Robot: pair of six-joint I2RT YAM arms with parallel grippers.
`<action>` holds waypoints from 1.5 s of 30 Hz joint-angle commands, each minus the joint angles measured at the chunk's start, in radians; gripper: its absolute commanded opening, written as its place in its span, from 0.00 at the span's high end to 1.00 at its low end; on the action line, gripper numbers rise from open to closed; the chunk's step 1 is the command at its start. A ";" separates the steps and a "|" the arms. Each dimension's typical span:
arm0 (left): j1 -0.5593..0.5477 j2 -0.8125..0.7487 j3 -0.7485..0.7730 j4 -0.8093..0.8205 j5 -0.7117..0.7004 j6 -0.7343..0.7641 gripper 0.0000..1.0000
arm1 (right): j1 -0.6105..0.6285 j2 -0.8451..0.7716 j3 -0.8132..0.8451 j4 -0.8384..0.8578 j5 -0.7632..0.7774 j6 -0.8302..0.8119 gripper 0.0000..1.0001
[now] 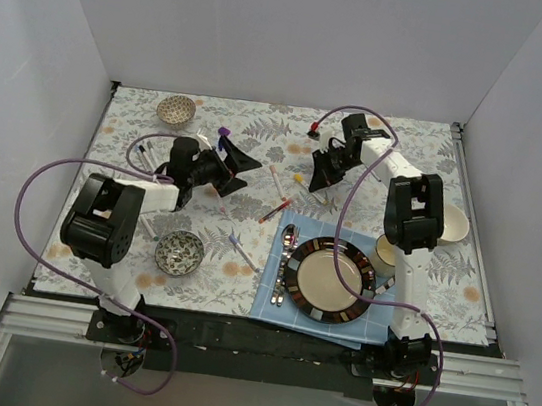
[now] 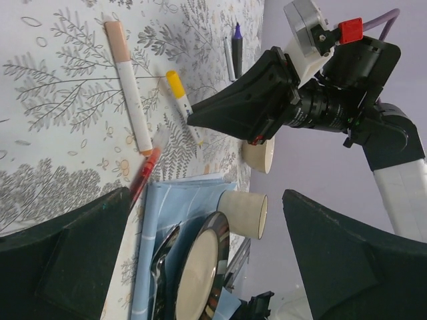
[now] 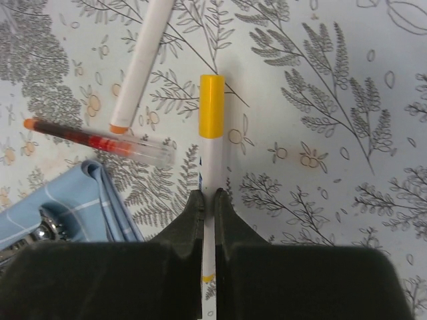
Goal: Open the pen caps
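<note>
- The yellow cap (image 3: pixel 212 106) is seen seated on the yellow pen (image 3: pixel 211 167), which is laid flat on the leaf-patterned table (image 3: pixel 333 100), at 11 o'clock from the plate (image 1: pixel 331 280).
- The pen's white barrel is clamped between the closed fingers of the right gripper (image 3: pixel 209 200), with the cap pointed to 10 o'clock of them.
- A red pen (image 3: pixel 100 141) is laid at 8 o'clock of the yellow pen, and a blue cloth (image 3: pixel 80 200) at 5 o'clock.
- The left gripper (image 1: pixel 243 172) is spread wide and empty, at 9 o'clock from the right gripper.

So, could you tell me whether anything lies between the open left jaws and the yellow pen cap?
A peach-capped white pen lies flat between them, a red pen beside it. Above them nothing visible blocks the way to the yellow cap.
</note>
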 commanded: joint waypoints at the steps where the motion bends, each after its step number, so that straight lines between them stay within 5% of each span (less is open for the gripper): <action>1: -0.045 0.070 0.081 0.066 -0.019 -0.055 0.02 | 0.001 -0.050 0.000 0.000 -0.138 0.040 0.99; 18: -0.139 0.314 0.375 -0.064 -0.132 -0.003 0.14 | 0.001 -0.107 -0.042 0.032 -0.402 0.108 0.99; 26: -0.167 0.350 0.419 -0.061 -0.137 0.001 0.30 | 0.001 -0.103 -0.051 0.043 -0.428 0.115 0.99; 34: -0.194 0.351 0.417 -0.055 -0.139 -0.011 0.36 | 0.002 -0.103 -0.054 0.051 -0.428 0.122 0.99; 41: -0.203 0.335 0.419 -0.044 -0.157 -0.023 0.49 | 0.001 -0.106 -0.066 0.066 -0.427 0.134 0.99; 45: -0.207 0.334 0.414 -0.029 -0.148 -0.033 0.68 | 0.001 -0.109 -0.072 0.071 -0.424 0.137 0.99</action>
